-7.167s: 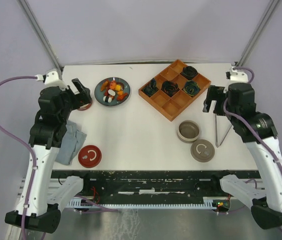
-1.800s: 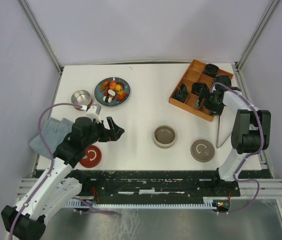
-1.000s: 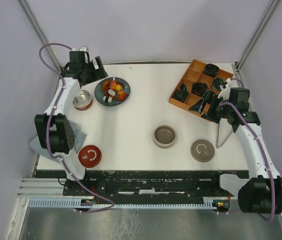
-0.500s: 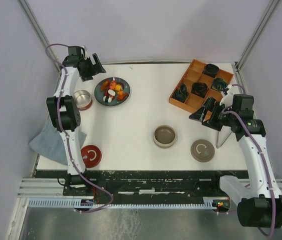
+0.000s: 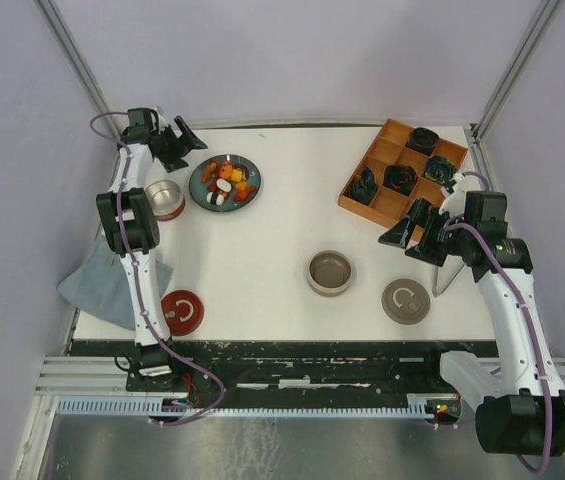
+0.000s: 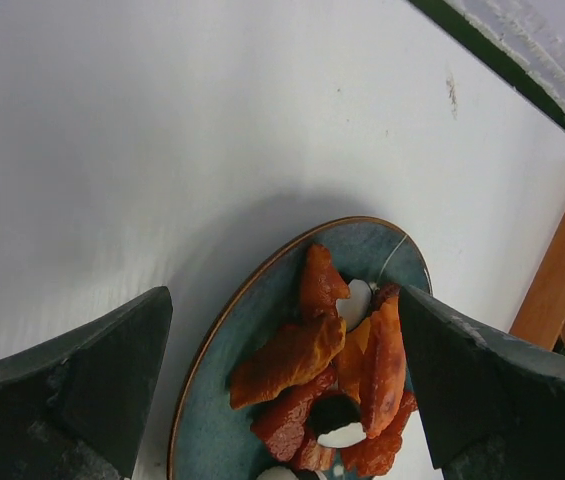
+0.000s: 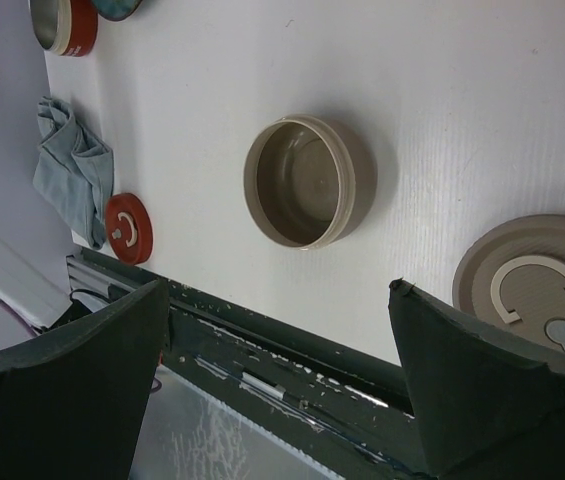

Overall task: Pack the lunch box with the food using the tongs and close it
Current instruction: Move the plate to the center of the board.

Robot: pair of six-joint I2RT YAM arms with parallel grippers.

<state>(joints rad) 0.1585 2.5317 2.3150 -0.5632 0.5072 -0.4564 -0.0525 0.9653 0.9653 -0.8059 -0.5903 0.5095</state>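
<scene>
The food (image 5: 226,181) lies piled on a blue-grey plate (image 5: 202,192) at the far left; orange, red and white pieces (image 6: 314,360) fill the left wrist view. My left gripper (image 5: 182,146) hovers at the plate's far left rim, open and empty (image 6: 284,296). A round beige lunch box (image 5: 330,272) stands open mid-table, also below the right wrist (image 7: 309,180), with its lid (image 5: 405,300) beside it. The tongs (image 5: 436,288) lie at the right edge, partly hidden under my right arm. My right gripper (image 5: 406,240) hangs open and empty above the table, left of the tongs.
An orange divided tray (image 5: 374,198) with dark rosettes sits far right. A steel tub with a red band (image 5: 165,198) stands left of the plate. A red lid (image 5: 180,311) and a grey cloth (image 5: 102,285) lie near left.
My right gripper has moved a little, to just off the tray's near corner. My left gripper has moved well across and down to the far left corner, near the plate's rim.
</scene>
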